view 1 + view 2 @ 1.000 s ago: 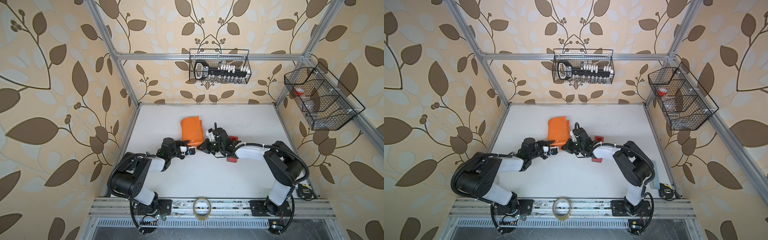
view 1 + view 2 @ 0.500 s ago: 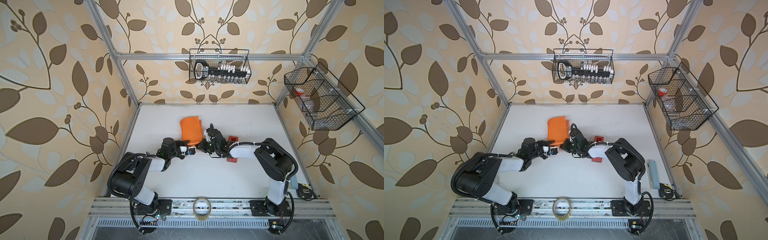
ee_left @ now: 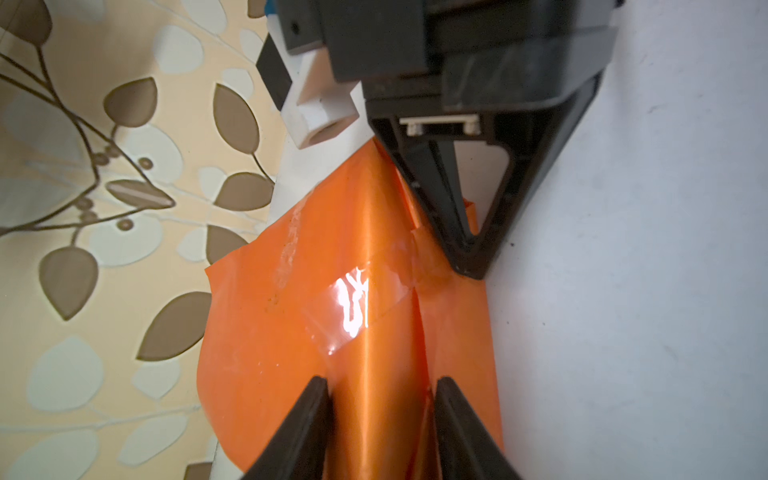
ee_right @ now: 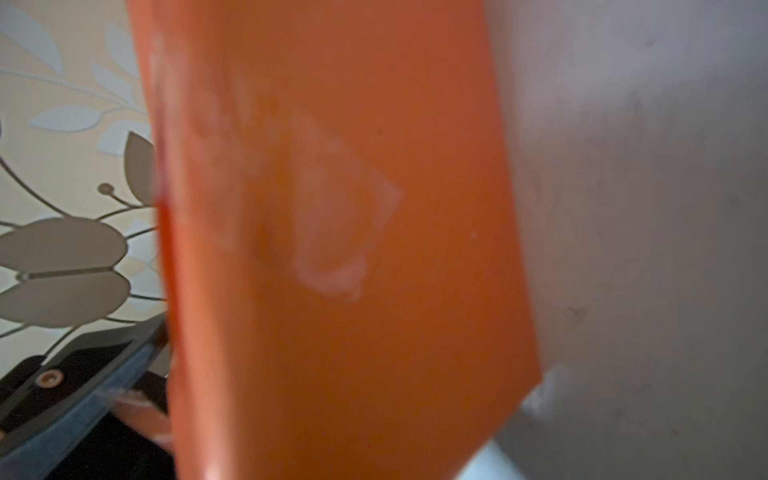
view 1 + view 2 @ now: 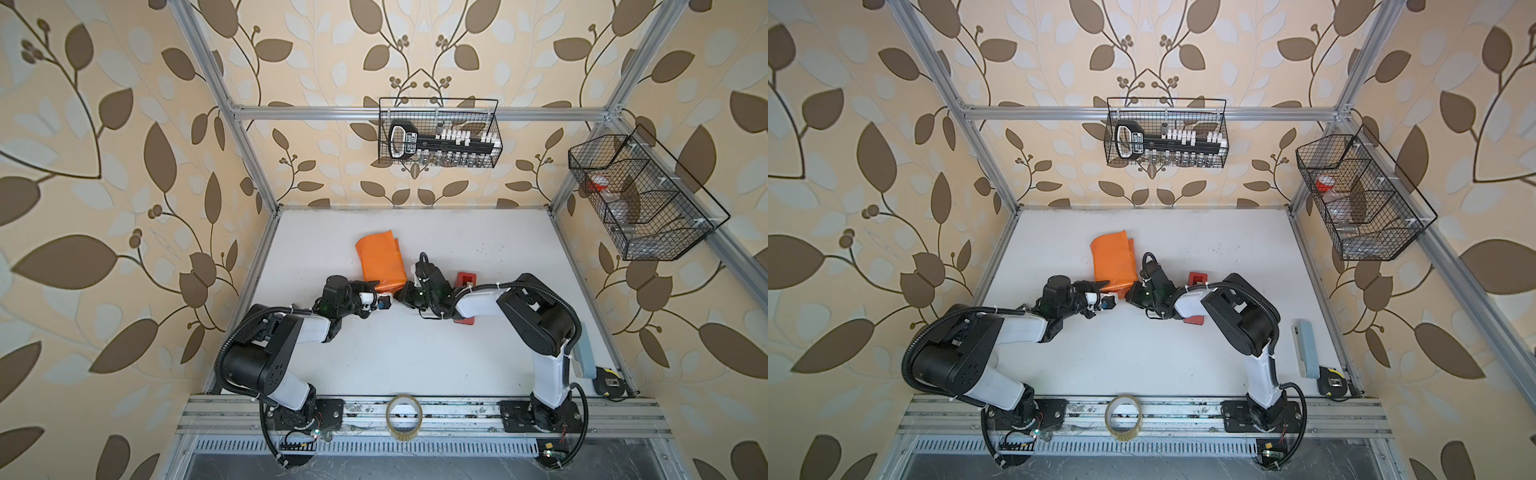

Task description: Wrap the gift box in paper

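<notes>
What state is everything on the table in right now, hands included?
Paper: folded into a parcel, seam taped.
Tape strip: stuck across the seam.
Left hand: closed on the paper's near end.
Right hand: shut, tip against the paper beside the tape strip.
Tape roll: on the front rail, untouched.
Red dispenser: on the table, partly under the right arm.
</notes>
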`<state>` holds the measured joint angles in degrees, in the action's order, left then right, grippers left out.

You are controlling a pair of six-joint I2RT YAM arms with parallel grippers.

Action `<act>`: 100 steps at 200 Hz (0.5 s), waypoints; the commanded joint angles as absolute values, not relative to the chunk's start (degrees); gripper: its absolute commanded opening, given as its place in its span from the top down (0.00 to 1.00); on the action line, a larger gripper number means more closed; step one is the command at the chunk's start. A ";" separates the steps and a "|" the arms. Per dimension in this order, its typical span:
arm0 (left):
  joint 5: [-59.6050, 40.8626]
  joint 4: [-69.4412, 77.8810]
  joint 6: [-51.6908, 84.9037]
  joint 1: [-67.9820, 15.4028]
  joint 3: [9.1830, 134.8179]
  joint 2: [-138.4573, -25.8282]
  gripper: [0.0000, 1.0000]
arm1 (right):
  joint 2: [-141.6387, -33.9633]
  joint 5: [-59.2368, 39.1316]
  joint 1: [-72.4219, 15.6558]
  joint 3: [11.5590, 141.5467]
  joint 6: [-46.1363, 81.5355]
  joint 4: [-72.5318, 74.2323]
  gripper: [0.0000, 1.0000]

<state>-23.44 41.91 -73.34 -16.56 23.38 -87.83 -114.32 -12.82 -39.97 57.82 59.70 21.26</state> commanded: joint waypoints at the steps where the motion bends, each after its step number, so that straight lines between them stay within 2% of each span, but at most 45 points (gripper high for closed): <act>1: -23.55 36.13 -72.35 -17.40 21.85 -88.67 0.57 | -115.51 -12.89 -38.66 57.12 59.03 23.64 1.00; 39: -23.33 35.85 -72.58 -17.40 21.98 -88.73 0.57 | -115.43 -14.97 -37.36 56.75 57.82 23.35 1.00; 80: -23.02 36.77 -71.37 -17.40 22.28 -88.62 0.56 | -110.22 -19.05 -36.91 54.47 53.65 22.06 1.00; 86: -22.94 38.20 -70.44 -17.40 22.02 -88.28 0.52 | -108.87 -19.51 -36.92 53.61 52.92 21.49 1.00; 100: -22.85 41.67 -68.80 -17.48 21.46 -87.66 0.32 | -104.85 -19.45 -36.83 51.43 51.41 19.95 1.00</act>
